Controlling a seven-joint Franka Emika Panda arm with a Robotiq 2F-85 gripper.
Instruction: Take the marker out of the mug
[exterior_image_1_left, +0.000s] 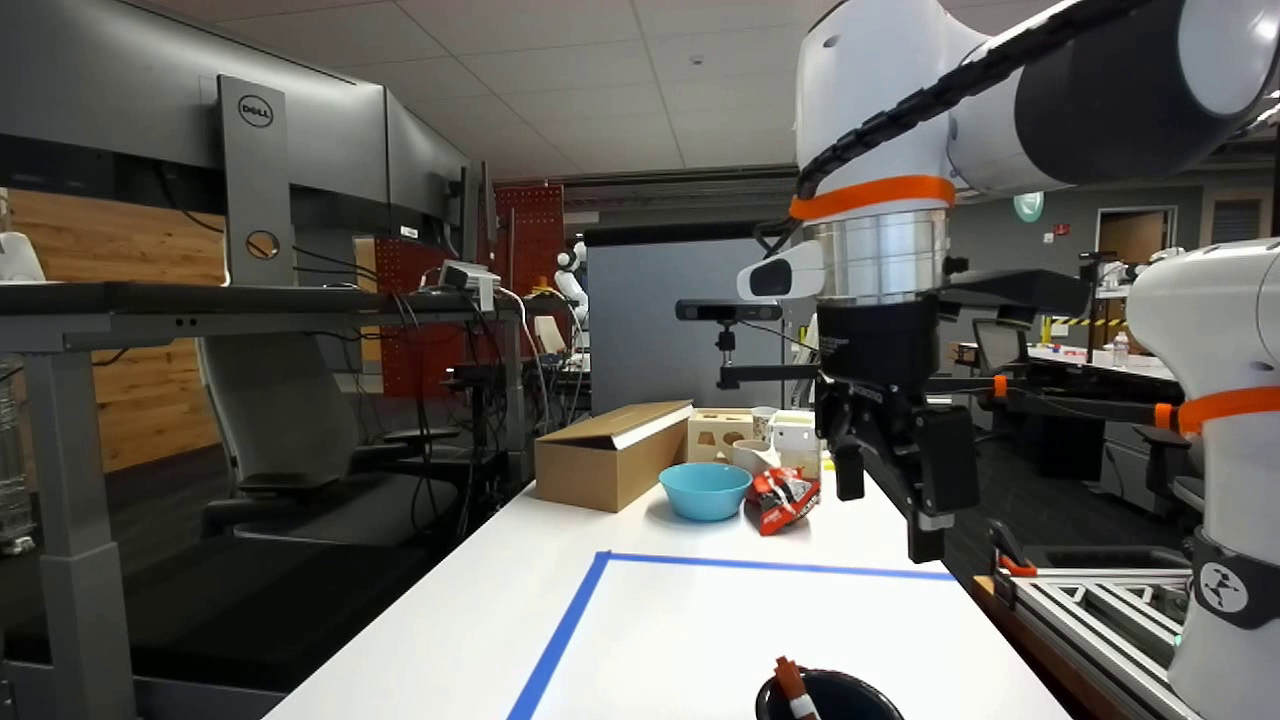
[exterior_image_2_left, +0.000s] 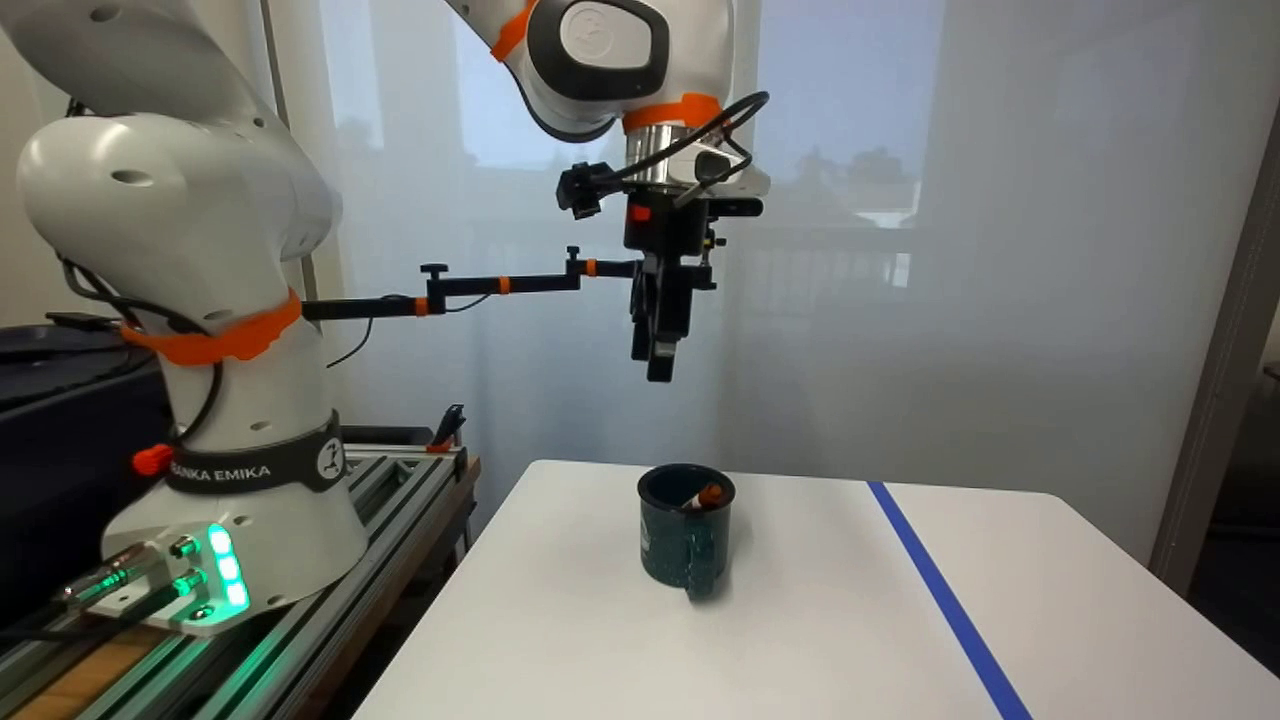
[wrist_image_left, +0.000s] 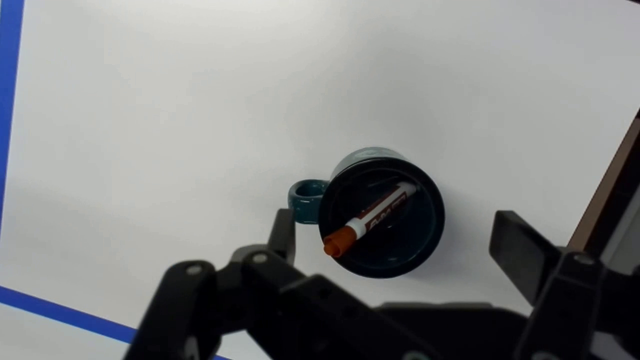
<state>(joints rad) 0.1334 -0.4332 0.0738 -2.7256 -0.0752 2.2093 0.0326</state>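
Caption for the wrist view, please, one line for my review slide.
Open gripper above a mug, an orange-capped marker leaning inside.

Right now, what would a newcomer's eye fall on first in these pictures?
Probably the open gripper, hanging above the dark teal mug in an exterior view. Next, the orange-capped marker, leaning inside that mug in the wrist view. Then the light blue bowl beside a cardboard box, far along the table in an exterior view.
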